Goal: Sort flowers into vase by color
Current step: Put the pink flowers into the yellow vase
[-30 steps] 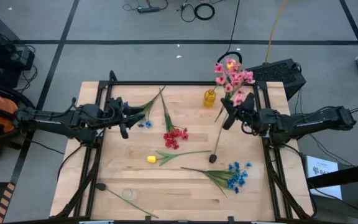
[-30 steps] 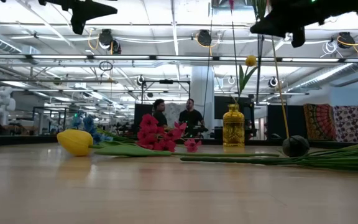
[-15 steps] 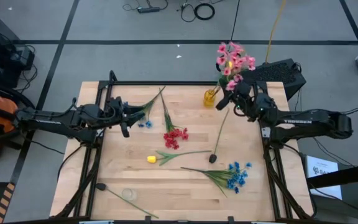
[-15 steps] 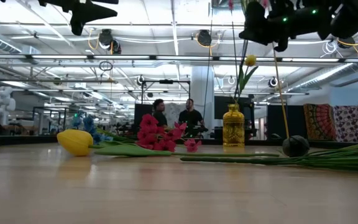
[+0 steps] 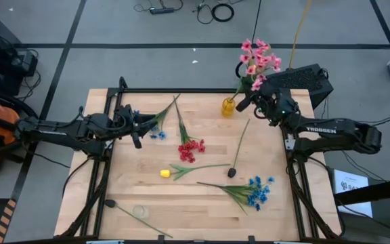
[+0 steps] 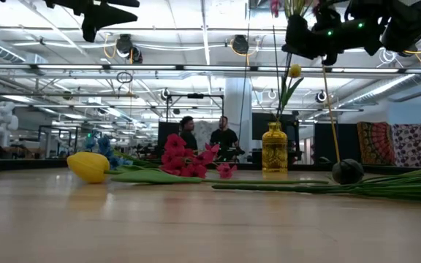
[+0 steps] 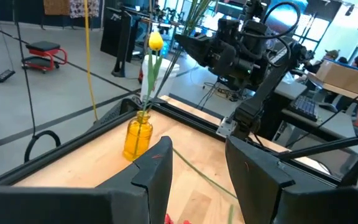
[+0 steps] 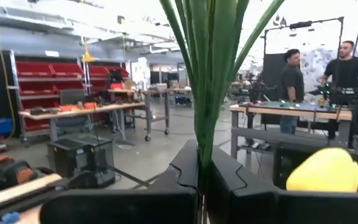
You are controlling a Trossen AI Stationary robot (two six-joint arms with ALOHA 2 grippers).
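Observation:
My right gripper is shut on a pink sprig and hovers at the far right of the table, just right of the yellow glass vase. The vase holds a yellow bud on a green stem. My left gripper is open and hovers over the table's left side, beside a small blue sprig. Lying flat on the wood are a red cluster, a yellow bud, a blue cluster and two dark-headed stems. My right gripper pinches the pink sprig's bundle of green stems between its two fingers. The fingers come roughly level from the table's right and lie across the stems. The sprig is lifted clear and stands nearly upright, with its blooms above the gripper.
A small clear round object sits near the table's near left corner. A black frame rail runs along the far edge behind the vase. People stand at benches in the room beyond. Bare wood lies between the scattered flowers.
My right gripper has carried the pink sprig from over the table's right middle toward the far edge, ending beside the vase. The blooms now stand past the far edge in the high view. My left arm has kept still.

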